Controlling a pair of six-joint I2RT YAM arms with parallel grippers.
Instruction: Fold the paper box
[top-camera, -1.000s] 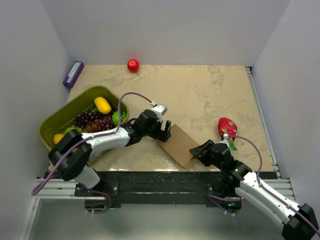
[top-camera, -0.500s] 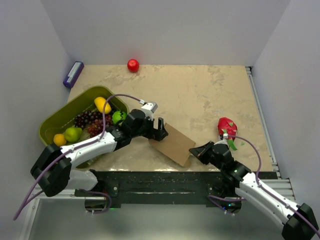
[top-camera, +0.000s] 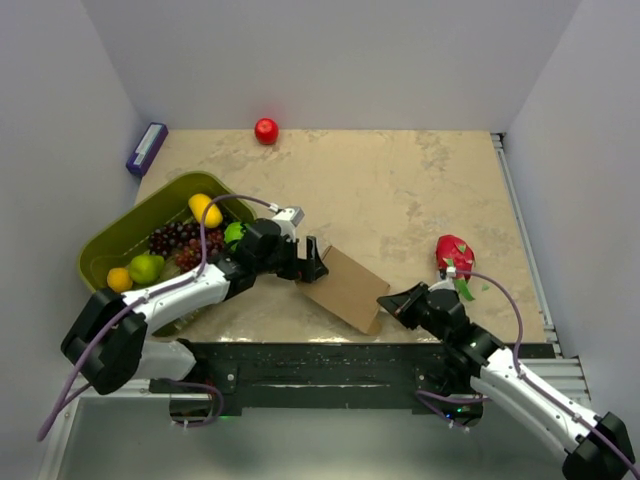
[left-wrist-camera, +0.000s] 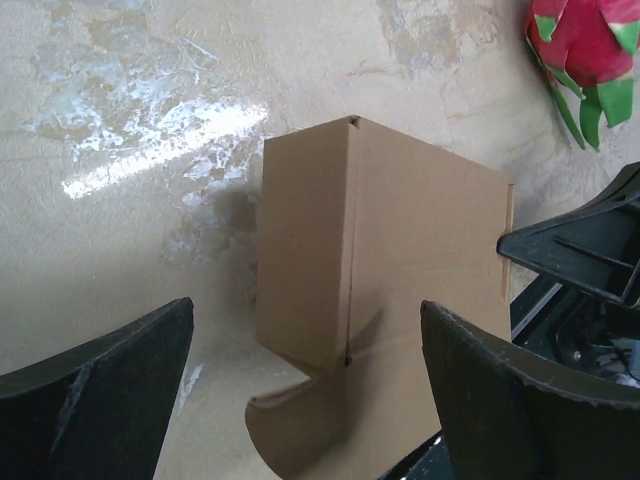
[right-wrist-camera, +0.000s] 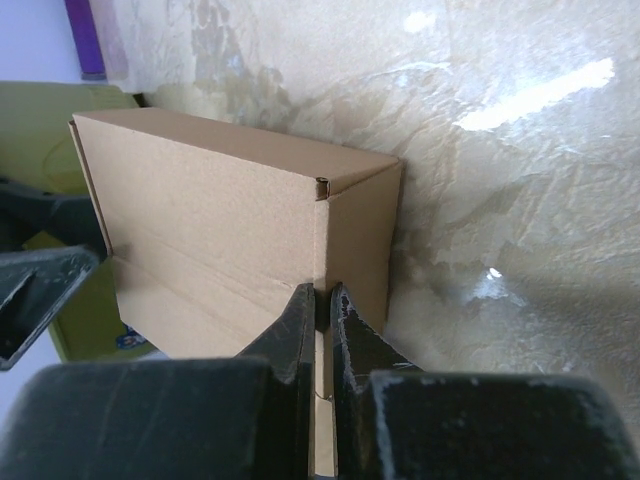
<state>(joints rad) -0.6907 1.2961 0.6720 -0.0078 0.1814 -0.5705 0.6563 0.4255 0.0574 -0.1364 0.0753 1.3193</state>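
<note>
The paper box (top-camera: 345, 290) is plain brown cardboard, standing opened up near the table's front edge. My right gripper (top-camera: 388, 303) is at its near right corner. In the right wrist view that gripper (right-wrist-camera: 323, 292) is shut on a thin cardboard edge of the paper box (right-wrist-camera: 210, 230). My left gripper (top-camera: 312, 262) sits at the box's left end. Its jaws (left-wrist-camera: 305, 310) stand wide open on either side of the paper box (left-wrist-camera: 420, 230) without touching it. A curved flap (left-wrist-camera: 300, 430) sticks out loose at the end facing the left gripper.
An olive-green basket (top-camera: 120, 240) with grapes, a lemon and other fruit stands at the left. A dragon fruit (top-camera: 453, 255) lies right of the box. A red apple (top-camera: 266, 130) and a purple object (top-camera: 147, 148) are at the back. The table edge runs just below the box.
My right gripper has shut on the box's near corner. My left gripper has moved only a little and stayed open. The box has shifted slightly.
</note>
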